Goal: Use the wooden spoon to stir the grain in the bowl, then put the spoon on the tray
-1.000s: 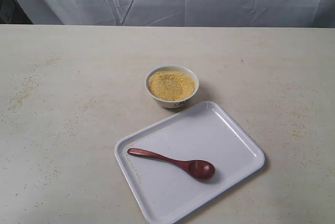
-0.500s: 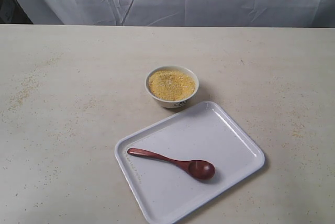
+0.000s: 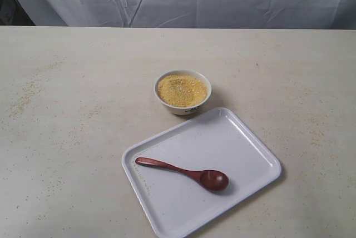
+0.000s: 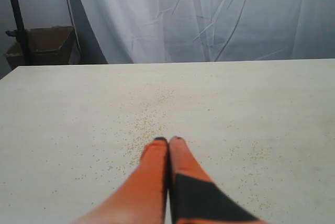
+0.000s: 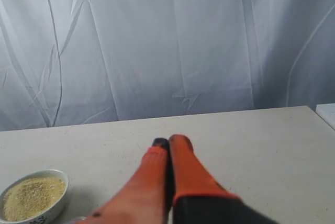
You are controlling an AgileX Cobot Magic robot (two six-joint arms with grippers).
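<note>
Currently glossy red-brown wooden spoon (image 3: pixel 183 172) lies on smooth white plastic tray (image 3: pixel 233 143); granular yellow grain (image 3: pixel 182 89) fills round ceramic bowl (image 3: pixel 179 108). Left pincer (image 4: pixel 168 140), right pincer (image 5: pixel 168 141): closed, empty.

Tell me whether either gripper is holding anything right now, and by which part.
Nothing is held. The left gripper and the right gripper both have their jaws closed on nothing. The wooden spoon lies free on the tray.
</note>
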